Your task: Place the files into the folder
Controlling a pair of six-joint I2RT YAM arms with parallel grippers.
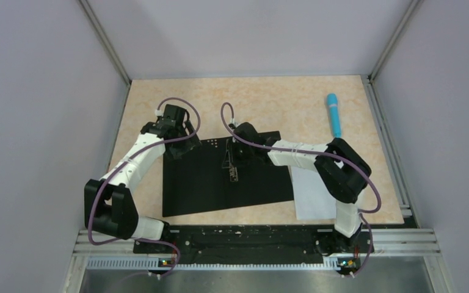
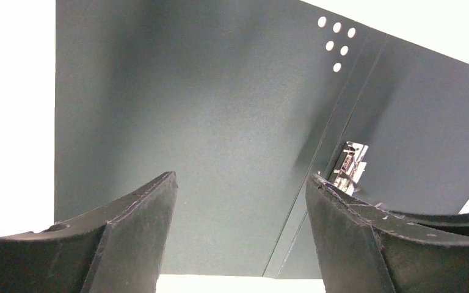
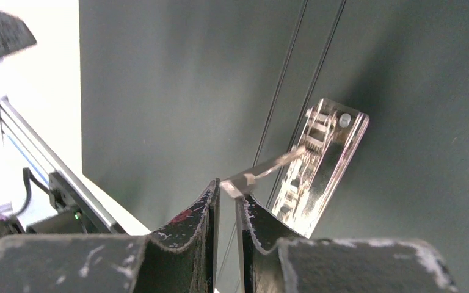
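Observation:
The folder (image 1: 201, 183) lies open on the table, black inside up, with a metal clip (image 1: 232, 172) by its spine. My right gripper (image 1: 232, 160) reaches over the spine. In the right wrist view it (image 3: 228, 186) is shut on the tip of the clip's thin metal lever (image 3: 269, 166), which is raised off the clip (image 3: 327, 152). My left gripper (image 1: 181, 145) hovers over the folder's far left corner. Its jaws (image 2: 241, 177) stand open above the black surface (image 2: 189, 110), holding nothing. The files, a white sheet (image 1: 312, 196), lie right of the folder, partly under my right arm.
A blue pen (image 1: 334, 115) lies at the far right of the table. Grey walls close in the table on three sides, and a metal rail (image 1: 250, 241) runs along the near edge by the arm bases.

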